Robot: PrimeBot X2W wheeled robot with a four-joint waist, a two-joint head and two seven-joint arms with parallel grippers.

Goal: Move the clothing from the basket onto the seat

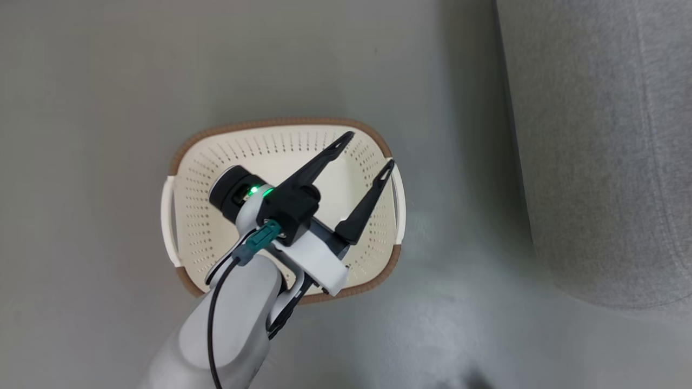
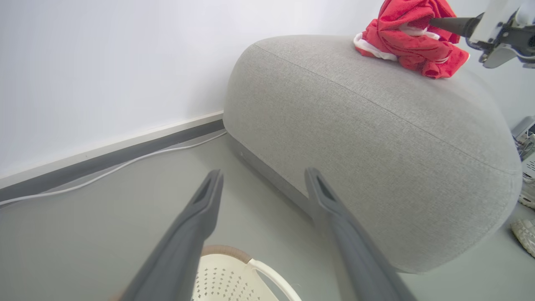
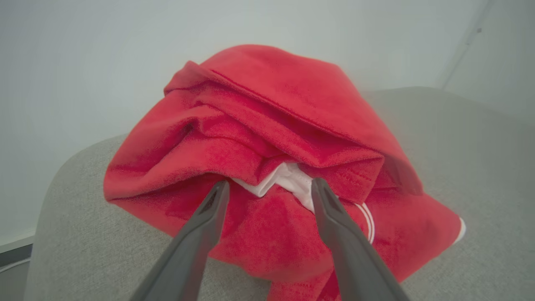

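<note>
Jaws of right gripper (image 3: 269,184) wide, against clothing (image 3: 271,117)

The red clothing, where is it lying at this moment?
In the left wrist view the clothing lies bunched on top of the grey seat, at upper right; the open right hand points at it.

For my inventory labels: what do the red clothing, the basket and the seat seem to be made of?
Clothing: soft, matte red cloth, perhaps fleece or terry, by its fuzzy nap and loose folds.
Basket: smooth cream plastic, likely, with moulded rows of holes; its brown rim looks woven.
Seat: grey woven upholstery, finely flecked.
</note>
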